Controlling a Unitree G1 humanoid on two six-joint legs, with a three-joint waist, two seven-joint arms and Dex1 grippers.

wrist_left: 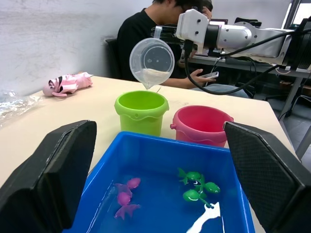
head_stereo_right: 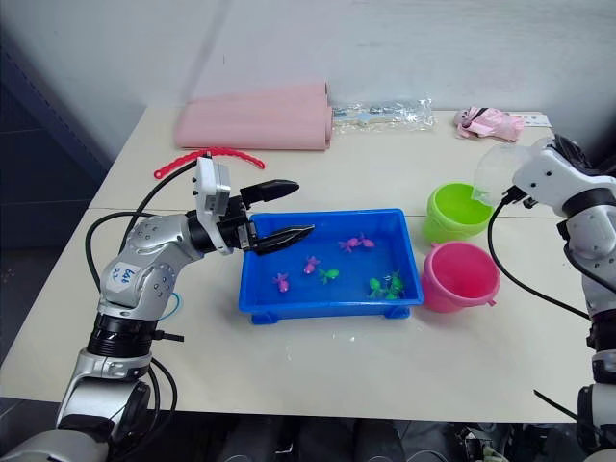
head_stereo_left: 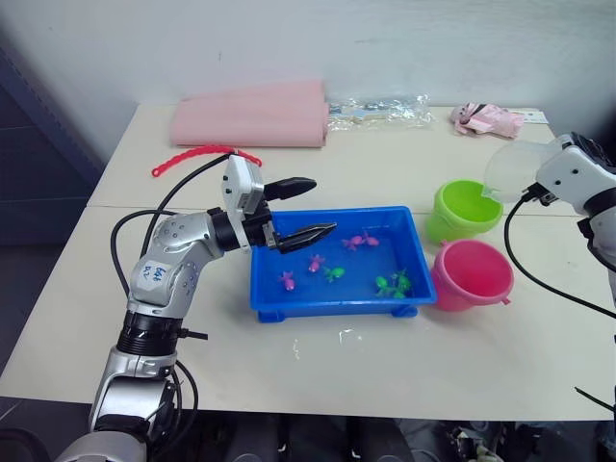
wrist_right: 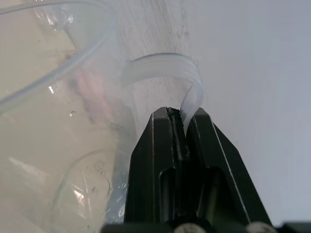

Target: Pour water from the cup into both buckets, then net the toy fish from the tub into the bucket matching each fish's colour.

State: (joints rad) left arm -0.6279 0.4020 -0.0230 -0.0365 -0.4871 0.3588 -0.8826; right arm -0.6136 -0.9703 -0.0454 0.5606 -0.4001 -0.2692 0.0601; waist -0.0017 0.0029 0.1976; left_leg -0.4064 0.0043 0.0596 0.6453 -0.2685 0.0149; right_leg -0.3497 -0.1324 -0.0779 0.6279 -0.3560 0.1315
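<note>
My right gripper [wrist_right: 181, 121] is shut on the handle of the clear cup [wrist_left: 151, 62], which is tipped over the lime green bucket [head_stereo_left: 464, 209]; a thin stream of water falls from its lip into that bucket. The pink bucket [head_stereo_left: 472, 273] stands just in front of the green one. The blue tub [head_stereo_left: 289, 300] holds water with several pink fish [head_stereo_left: 358, 241] and green fish [head_stereo_left: 393, 284]. My left gripper [head_stereo_left: 301, 208] hangs open over the tub's left end, holding nothing. The net is mostly hidden behind my left arm.
A folded pink cloth [head_stereo_left: 252, 115], a clear plastic bag [head_stereo_left: 380, 112] and a pink toy [head_stereo_left: 487, 118] lie along the table's far edge. A red beaded strip [head_stereo_left: 197, 157] lies at the back left. A person [wrist_left: 146, 34] sits beyond the table.
</note>
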